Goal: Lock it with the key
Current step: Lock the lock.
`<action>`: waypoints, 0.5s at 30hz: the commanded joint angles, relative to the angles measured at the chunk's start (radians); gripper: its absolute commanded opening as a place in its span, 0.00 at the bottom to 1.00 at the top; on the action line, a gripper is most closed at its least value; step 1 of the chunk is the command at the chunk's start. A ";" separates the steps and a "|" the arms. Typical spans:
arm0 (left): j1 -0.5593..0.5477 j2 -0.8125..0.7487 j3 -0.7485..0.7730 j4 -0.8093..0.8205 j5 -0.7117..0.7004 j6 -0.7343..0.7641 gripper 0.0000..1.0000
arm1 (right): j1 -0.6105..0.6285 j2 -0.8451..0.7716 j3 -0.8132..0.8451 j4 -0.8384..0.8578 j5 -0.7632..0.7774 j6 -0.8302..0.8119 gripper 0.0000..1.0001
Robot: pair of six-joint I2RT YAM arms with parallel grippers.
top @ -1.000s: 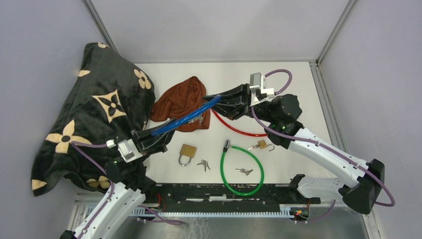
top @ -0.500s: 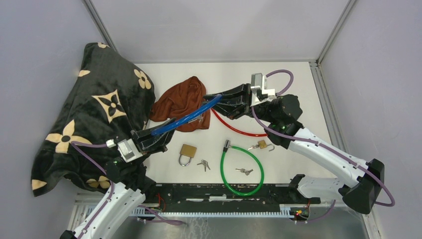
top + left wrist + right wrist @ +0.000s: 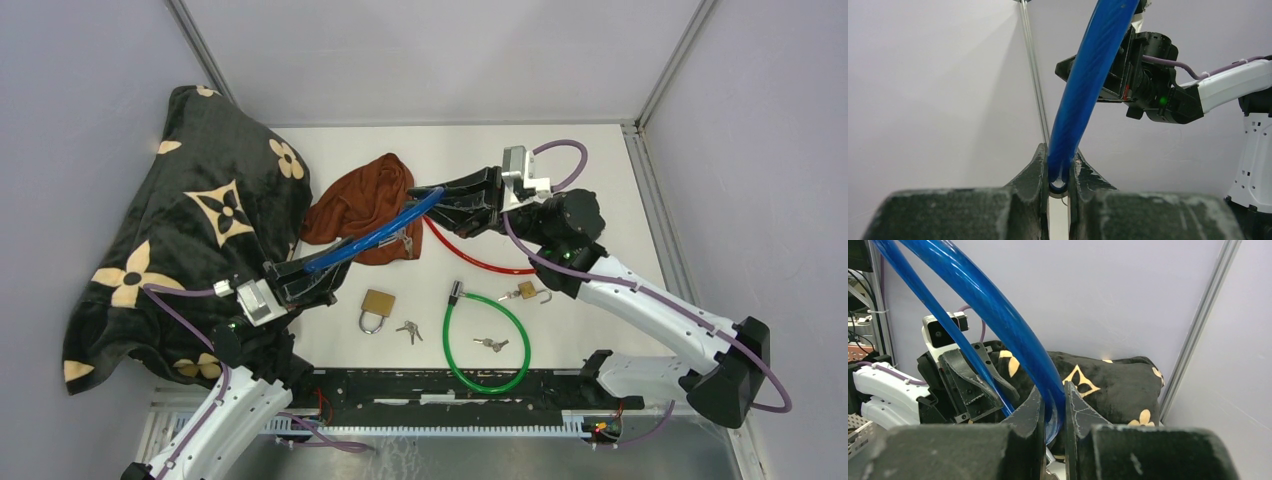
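Fingers (image 3: 1034,170) of the left gripper (image 3: 1058,174) are pinched on one end of the glossy blue cable lock (image 3: 370,232), whose round tip sits deep in the narrow slot between them. The right gripper (image 3: 1053,412) likewise has its fingers (image 3: 1030,412) pressed onto the cable's other end. The cable rises in a tall arch between the two arms, lifted off the tabletop (image 3: 600,160) above the crumpled rust-brown cloth (image 3: 355,205). Over the last second very little has changed: the right gripper has crept slightly leftward, towards the left arm, and the cable's far end has gone with it; the left arm has not moved. I read this as slow work to bring the two ends together, so the lock is not yet closed and no key is in either hand. Below, a small bunch of silver keys (image 3: 408,330) lies just beside a brass padlock (image 3: 377,303), near the green looped cable lock (image 3: 447,335). The black flower-patterned blanket (image 3: 200,230) is heaped at the left.
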State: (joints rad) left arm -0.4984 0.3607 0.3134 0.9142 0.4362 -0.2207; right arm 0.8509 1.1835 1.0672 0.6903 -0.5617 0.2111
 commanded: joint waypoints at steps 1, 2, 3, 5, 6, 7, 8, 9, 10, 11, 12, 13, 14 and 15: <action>0.009 -0.011 0.015 0.050 -0.043 -0.068 0.02 | 0.008 0.011 0.008 0.082 0.021 0.014 0.00; 0.008 -0.011 0.014 0.053 -0.047 -0.068 0.02 | 0.008 0.016 0.008 0.089 0.021 0.020 0.00; 0.008 -0.011 0.015 0.054 -0.051 -0.066 0.02 | 0.007 0.019 0.007 0.089 0.020 0.022 0.00; 0.009 -0.013 0.013 0.055 -0.059 -0.066 0.02 | 0.009 0.025 0.004 0.096 0.020 0.031 0.00; 0.010 -0.012 0.012 0.058 -0.064 -0.067 0.02 | 0.010 0.029 0.003 0.098 0.019 0.034 0.00; 0.011 -0.012 0.012 0.063 -0.068 -0.064 0.02 | 0.014 0.033 0.001 0.104 0.019 0.041 0.00; 0.011 -0.011 0.011 0.072 -0.075 -0.060 0.02 | 0.017 0.041 0.001 0.105 0.018 0.046 0.00; 0.012 -0.009 0.010 0.083 -0.083 -0.054 0.02 | 0.020 0.049 0.001 0.108 0.015 0.056 0.00; 0.014 -0.005 0.009 0.097 -0.093 -0.046 0.02 | 0.024 0.056 0.002 0.116 0.008 0.066 0.00; 0.016 -0.001 0.009 0.114 -0.103 -0.035 0.02 | 0.029 0.064 0.001 0.120 0.004 0.076 0.00; 0.019 0.000 0.010 0.129 -0.114 -0.027 0.02 | 0.035 0.070 0.000 0.132 0.001 0.083 0.00; 0.023 0.002 0.011 0.142 -0.130 -0.026 0.02 | 0.042 0.077 -0.003 0.143 -0.005 0.088 0.00; 0.027 0.004 0.015 0.149 -0.141 -0.029 0.02 | 0.050 0.083 -0.004 0.155 -0.009 0.092 0.00; 0.031 0.005 0.020 0.153 -0.147 -0.037 0.02 | 0.057 0.094 -0.003 0.163 -0.012 0.098 0.00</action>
State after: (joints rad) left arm -0.4835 0.3622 0.3126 0.9428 0.3794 -0.2207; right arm 0.8753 1.2537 1.0660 0.7555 -0.5484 0.2485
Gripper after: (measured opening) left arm 0.145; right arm 0.136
